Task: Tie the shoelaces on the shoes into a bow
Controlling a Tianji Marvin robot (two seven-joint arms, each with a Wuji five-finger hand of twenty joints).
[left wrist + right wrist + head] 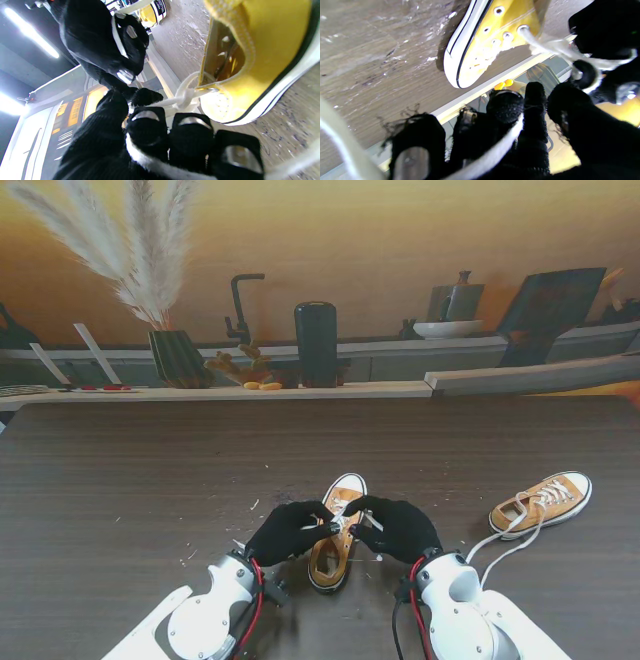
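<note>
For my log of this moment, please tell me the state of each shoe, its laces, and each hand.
Near shoe: upright between both hands, toe away from me.
Its laces: knotted at the top eyelets, ends hanging slack; no bow visible.
Far shoe: upright on my right, laces trailing loose.
Left hand: shut on a lace.
Right hand: shut on a lace.

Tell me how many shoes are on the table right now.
2. One tan sneaker lies near me at the centre, between the left robot hand and right robot hand; the other sneaker lies to the right.
</note>
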